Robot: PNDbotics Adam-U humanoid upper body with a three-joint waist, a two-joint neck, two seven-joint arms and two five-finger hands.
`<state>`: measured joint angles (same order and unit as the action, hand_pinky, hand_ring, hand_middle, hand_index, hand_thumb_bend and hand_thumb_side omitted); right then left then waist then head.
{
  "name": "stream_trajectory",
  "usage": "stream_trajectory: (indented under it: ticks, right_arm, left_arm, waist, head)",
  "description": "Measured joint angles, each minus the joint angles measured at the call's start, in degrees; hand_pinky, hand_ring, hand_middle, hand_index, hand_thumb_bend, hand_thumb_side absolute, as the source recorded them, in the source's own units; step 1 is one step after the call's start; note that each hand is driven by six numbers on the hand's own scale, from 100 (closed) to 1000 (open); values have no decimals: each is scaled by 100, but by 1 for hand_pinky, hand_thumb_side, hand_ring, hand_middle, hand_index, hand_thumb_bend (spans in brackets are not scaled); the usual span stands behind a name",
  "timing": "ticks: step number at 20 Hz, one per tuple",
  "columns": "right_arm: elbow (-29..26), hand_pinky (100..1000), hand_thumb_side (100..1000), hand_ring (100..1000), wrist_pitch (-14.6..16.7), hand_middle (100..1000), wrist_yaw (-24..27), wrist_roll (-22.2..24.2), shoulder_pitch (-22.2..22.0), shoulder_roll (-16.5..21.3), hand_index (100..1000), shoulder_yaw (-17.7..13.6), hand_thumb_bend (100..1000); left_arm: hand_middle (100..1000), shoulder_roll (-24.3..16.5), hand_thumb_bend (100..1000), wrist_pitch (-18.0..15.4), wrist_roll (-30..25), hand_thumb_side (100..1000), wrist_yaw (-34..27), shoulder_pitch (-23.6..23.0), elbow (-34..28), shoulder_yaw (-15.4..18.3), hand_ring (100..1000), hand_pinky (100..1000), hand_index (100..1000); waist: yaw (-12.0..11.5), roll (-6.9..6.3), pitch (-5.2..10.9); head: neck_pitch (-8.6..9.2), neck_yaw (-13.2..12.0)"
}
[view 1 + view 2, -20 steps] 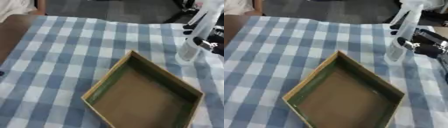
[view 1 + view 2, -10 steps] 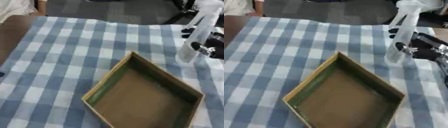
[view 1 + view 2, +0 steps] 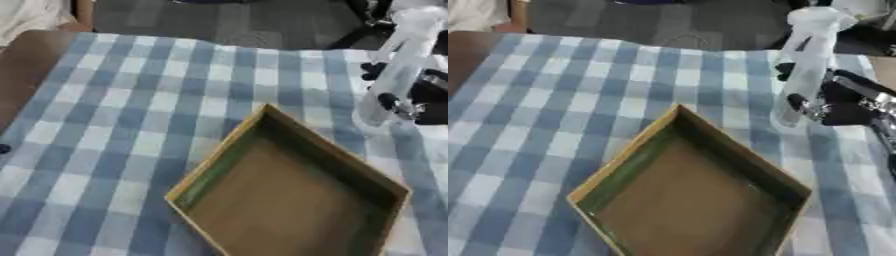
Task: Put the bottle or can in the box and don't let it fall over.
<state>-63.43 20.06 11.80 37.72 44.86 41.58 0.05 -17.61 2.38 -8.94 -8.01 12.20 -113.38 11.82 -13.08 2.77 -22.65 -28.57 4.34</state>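
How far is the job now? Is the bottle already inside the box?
Not yet. Done: the right hand has its fingers curled round the clear spray bottle, which looks upright over the checked cloth, beside the box. In hand: the bottle, held outside the box's far right edge. Left: placing it upright in the open box, which holds nothing, then letting go.

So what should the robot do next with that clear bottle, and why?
Probably carry the bottle left and toward the box, keeping it upright. The right hand is curled round it, its base seems barely off the checked cloth, and the box is empty.
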Motion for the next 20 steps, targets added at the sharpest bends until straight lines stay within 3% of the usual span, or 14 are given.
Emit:
stream_trajectory:
  ticks: [4,5,7,9,10,17,20]
  right_arm:
    - [2,935,287,1000,-85,1000,0,-86,0,0,881,0,100]
    - [2,935,211,1000,-103,1000,0,-104,0,0,868,0,100]
    - [2,934,145,1000,-140,1000,0,-134,0,0,843,0,100]
    - [2,934,145,1000,-196,1000,0,-158,0,0,843,1,100]
    - [2,934,101,1000,-224,1000,3,-169,1,0,839,1,100]
    - [2,940,311,1000,-411,1000,25,-235,3,-1,811,1,100]
    - [3,940,294,1000,-479,1000,33,-280,3,-1,783,1,100]
  left_arm:
    - [854,0,100,1,-1,723,0,1,0,0,643,1000,939]
    - [854,0,100,3,-3,723,0,2,0,0,643,1000,939]
    - [854,0,100,3,-3,724,0,7,0,0,643,1000,939]
    - [854,0,100,3,-4,724,0,12,0,0,643,1000,939]
    - [854,1,100,4,-4,724,0,16,0,0,643,1000,939]
    - [854,3,100,8,-30,725,0,41,0,0,643,1000,936]
    - [854,3,100,13,-44,724,0,44,0,0,643,1000,936]
  waist:
    - [-2,11,0]
    - [-3,13,0]
    - [-5,13,0]
    - [-11,14,0]
    - [-15,14,0]
    - [-37,14,-28]
    - [-37,14,-28]
  head:
    - [1,0]
    - [1,0]
    - [2,0]
    - [2,0]
    - [2,0]
    - [23,5]
    - [34,5]
